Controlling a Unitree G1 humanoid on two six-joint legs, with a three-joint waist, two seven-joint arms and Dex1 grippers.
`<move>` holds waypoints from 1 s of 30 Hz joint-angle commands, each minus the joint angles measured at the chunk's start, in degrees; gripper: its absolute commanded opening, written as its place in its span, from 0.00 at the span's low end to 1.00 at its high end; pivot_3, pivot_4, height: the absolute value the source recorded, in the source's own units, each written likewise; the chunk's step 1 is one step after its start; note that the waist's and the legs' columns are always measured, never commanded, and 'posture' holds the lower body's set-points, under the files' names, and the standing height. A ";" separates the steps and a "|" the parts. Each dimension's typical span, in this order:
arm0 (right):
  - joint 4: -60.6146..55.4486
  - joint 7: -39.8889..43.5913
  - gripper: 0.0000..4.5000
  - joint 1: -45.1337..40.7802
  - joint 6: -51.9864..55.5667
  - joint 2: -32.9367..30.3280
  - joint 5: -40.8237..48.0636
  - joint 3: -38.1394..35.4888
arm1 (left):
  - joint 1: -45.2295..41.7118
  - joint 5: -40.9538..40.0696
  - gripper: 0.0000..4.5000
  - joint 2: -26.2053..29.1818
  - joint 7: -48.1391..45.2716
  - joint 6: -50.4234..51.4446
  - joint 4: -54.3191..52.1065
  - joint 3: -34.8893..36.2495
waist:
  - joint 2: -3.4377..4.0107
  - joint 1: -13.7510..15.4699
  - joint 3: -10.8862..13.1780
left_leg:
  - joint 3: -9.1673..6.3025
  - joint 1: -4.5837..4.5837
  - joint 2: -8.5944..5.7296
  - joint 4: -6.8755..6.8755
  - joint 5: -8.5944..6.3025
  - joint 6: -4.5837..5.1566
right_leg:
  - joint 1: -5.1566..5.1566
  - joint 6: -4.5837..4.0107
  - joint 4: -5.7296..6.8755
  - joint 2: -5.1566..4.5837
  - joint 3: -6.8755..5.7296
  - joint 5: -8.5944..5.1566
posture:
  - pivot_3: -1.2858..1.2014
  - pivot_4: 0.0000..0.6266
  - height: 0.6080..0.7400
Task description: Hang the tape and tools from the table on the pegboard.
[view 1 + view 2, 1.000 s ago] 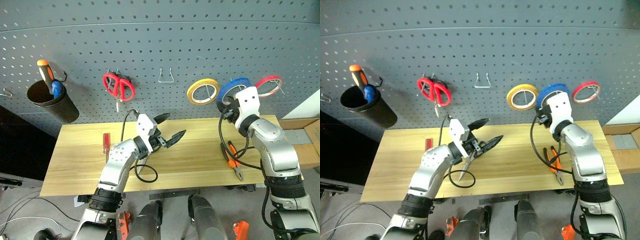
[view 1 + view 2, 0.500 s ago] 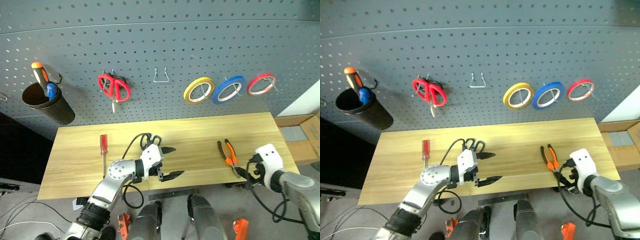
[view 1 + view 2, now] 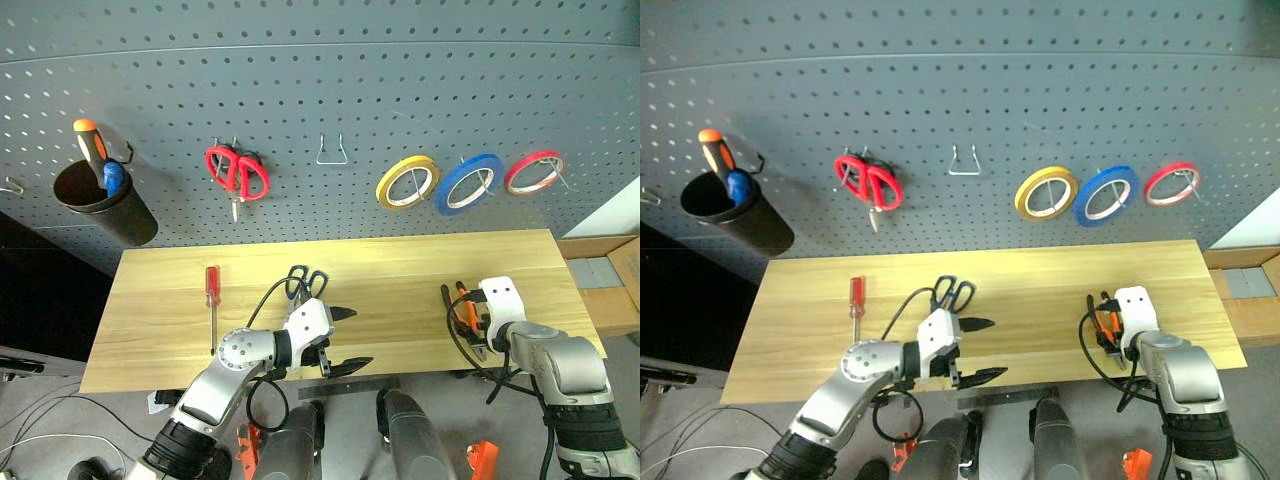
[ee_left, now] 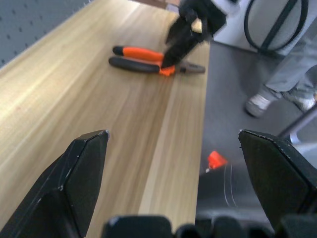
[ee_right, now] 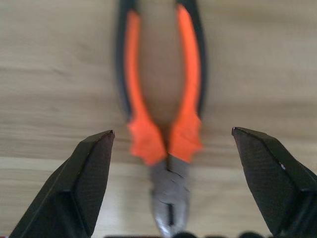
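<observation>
One grey-blue pegboard (image 3: 320, 90) carries three tape rings, the blue tape (image 3: 468, 184) between yellow and red. One table (image 3: 400, 270) holds three tools: scissors (image 3: 305, 282), slim red screwdriver (image 3: 211, 300), orange-black pliers (image 5: 163, 114). Left gripper (image 3: 340, 340) gapes empty; right gripper (image 5: 171, 183) spreads above the pliers.

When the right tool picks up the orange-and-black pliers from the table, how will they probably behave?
The orange-and-black-handled pliers lie flat, so rolling seems unlikely. Their steel nose looks heavy, so they may tip nose-down. The splayed handles will probably pivot shut when squeezed.
</observation>
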 commanded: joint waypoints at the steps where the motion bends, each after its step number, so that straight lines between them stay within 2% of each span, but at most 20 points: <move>1: 2.17 0.14 0.88 -1.24 -0.84 1.03 -0.16 -0.20 | -0.63 -2.47 1.00 -1.44 1.48 1.09 -3.69 1.52 | -0.01 0.02 0.01 | 0.00 0.00 0.00 0.00 -0.06 0.10 | 0.01 0.00 0.01 0.00 -0.01 0.00 | 0.46 0.55 1.00; 7: 9.34 0.31 0.88 -4.16 -5.81 2.40 -0.98 0.32 | -1.33 -4.69 1.00 -2.26 3.01 3.95 -4.99 2.92 | -0.01 -0.24 0.01 | 0.11 0.19 0.02 0.02 -0.07 0.12 | 0.14 0.00 0.07 0.00 -0.03 0.02 | 0.46 0.54 1.00; 13: 11.20 1.32 0.88 -4.90 -6.61 2.13 -1.37 1.85 | -1.22 -4.64 1.00 -1.67 3.13 4.12 -5.22 3.36 | -0.02 -0.02 0.01 | 0.11 0.18 0.02 0.01 -0.06 0.11 | 0.13 0.00 0.06 0.00 -0.07 0.03 | 0.47 0.53 1.00; 16: 11.94 1.73 0.74 -4.92 -4.37 2.53 -1.23 1.56 | -0.81 -4.60 1.00 -1.27 3.43 4.12 -5.63 3.58 | -0.02 -0.02 0.01 | 0.10 0.19 0.02 0.01 -0.07 0.11 | 0.13 0.00 0.07 0.00 -0.06 0.03 | 0.47 0.52 1.00; 20: 12.21 2.17 0.47 -4.88 -2.05 1.94 -1.76 2.29 | -0.70 -4.79 1.00 -0.76 3.72 4.16 -5.65 3.79 | -0.04 0.08 -0.01 | 0.07 0.19 0.02 0.02 -0.07 0.11 | 0.18 0.00 0.05 0.00 -0.05 0.03 | 0.47 0.52 1.00; 22: 12.31 2.91 0.47 -4.95 -2.16 1.27 -1.97 2.73 | -1.36 -5.51 1.00 -0.71 3.70 4.84 -5.01 4.51 | -0.06 0.10 -0.03 | 0.03 0.19 0.02 0.02 -0.07 0.11 | 0.19 0.00 0.03 0.00 -0.07 0.03 | 0.47 0.51 1.00; 24: 6.62 6.53 0.47 -4.40 -4.75 -0.67 -0.42 3.11 | -3.51 -7.80 1.00 -1.46 4.26 6.15 -4.13 7.01 | -0.06 0.11 -0.02 | 0.02 0.19 0.01 0.02 -0.07 0.10 | 0.19 0.00 0.03 0.00 -0.08 0.03 | 0.47 0.50 1.00; 27: -10.99 19.29 0.47 -0.37 -13.39 -5.78 6.21 4.50 | -7.66 -11.90 1.00 -3.71 7.09 8.18 -3.17 12.07 | 0.02 0.56 0.02 | 0.03 0.02 0.00 0.04 -0.06 0.10 | 0.01 0.01 0.05 0.00 -0.15 0.03 | 0.46 0.49 1.00; 28: -17.99 24.31 0.47 1.50 -16.35 -7.18 10.01 3.45 | -8.93 -13.40 1.00 -4.56 8.19 8.53 -3.32 14.03 | 0.02 0.53 0.02 | 0.06 -0.09 0.00 0.06 -0.03 0.03 | -0.12 0.03 0.05 0.00 -0.18 0.04 | 0.46 0.48 1.00; 30: -28.42 31.09 0.47 2.36 -15.55 -7.73 22.05 -3.25 | -11.40 -18.01 1.00 -6.10 9.96 9.82 -5.05 18.39 | -0.01 -0.09 0.01 | 0.11 -0.17 0.03 0.06 0.06 -0.13 | -0.16 0.08 0.01 0.03 -0.23 0.06 | 0.46 0.46 1.00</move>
